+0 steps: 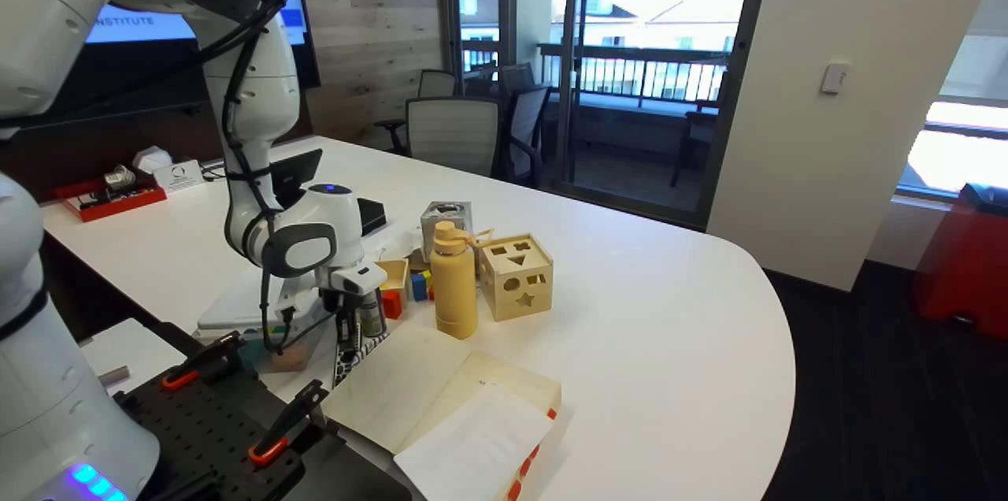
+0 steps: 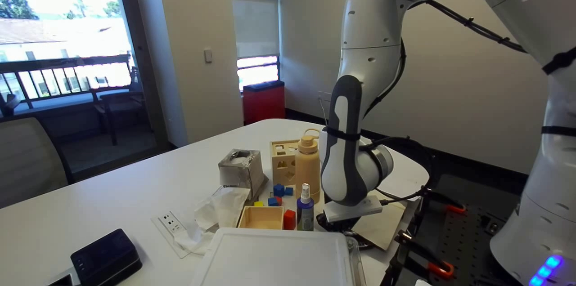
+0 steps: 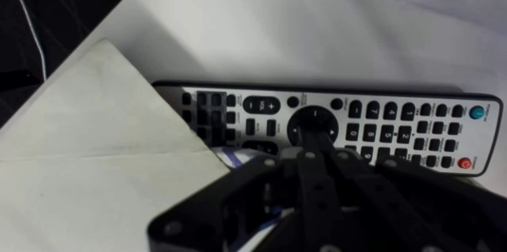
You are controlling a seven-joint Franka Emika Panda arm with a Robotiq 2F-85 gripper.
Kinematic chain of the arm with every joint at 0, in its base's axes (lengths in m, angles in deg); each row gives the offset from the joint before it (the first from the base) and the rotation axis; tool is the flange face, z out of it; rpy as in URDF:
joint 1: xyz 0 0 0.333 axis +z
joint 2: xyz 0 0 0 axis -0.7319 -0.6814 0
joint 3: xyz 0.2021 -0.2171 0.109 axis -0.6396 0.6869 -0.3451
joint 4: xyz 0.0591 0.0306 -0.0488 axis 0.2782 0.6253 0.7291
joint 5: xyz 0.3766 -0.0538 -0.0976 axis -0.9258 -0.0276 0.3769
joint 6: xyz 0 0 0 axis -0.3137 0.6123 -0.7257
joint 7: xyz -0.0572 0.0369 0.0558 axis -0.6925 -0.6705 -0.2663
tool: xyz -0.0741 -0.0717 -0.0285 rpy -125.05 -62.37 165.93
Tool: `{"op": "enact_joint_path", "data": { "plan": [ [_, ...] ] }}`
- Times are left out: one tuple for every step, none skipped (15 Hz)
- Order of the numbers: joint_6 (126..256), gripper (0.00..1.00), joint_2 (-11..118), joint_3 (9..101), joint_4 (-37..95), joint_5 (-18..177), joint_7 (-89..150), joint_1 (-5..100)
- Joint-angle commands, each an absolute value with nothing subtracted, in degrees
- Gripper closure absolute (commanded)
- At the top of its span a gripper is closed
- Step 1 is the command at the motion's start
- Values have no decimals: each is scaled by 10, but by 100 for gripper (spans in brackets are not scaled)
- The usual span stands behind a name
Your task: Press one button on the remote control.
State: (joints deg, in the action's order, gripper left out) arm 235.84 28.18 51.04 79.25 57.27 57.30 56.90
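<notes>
The remote control (image 3: 360,125) lies flat on the white table in the wrist view, silver-faced with black buttons, a blue-green button and a red button at its right end. A beige flap covers part of its left end. My gripper (image 3: 315,130) has its two black fingers together, with the tips over the black round direction pad (image 3: 305,116). I cannot tell whether the tips touch the pad. The fingers hide the pad's lower part and some buttons. My gripper points down in both exterior views (image 1: 347,335) (image 2: 336,224), where the remote is mostly hidden.
A beige open box (image 1: 441,383) with paper stands beside the gripper. A spray bottle (image 2: 305,214), yellow bottle (image 1: 455,288), wooden shape box (image 1: 516,280) and tissue box (image 2: 240,171) stand close by. A white-lidded bin (image 2: 279,256) is on the other side.
</notes>
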Motion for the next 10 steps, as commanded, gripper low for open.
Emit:
{"op": "enact_joint_path", "data": {
  "plan": [
    [2350,100,274,516,779,559,566,582],
    [2349,100,274,517,779,559,567,584],
    [2348,100,273,519,777,559,567,586],
    [2345,100,271,522,773,559,569,591],
    [2343,100,270,524,772,559,569,593],
    [2340,100,267,526,768,559,570,594],
    [2337,100,261,530,763,559,571,597],
    [2333,100,259,531,760,560,571,598],
    [2329,100,256,533,757,560,572,599],
    [2324,100,251,535,752,561,573,600]
  ]
}}
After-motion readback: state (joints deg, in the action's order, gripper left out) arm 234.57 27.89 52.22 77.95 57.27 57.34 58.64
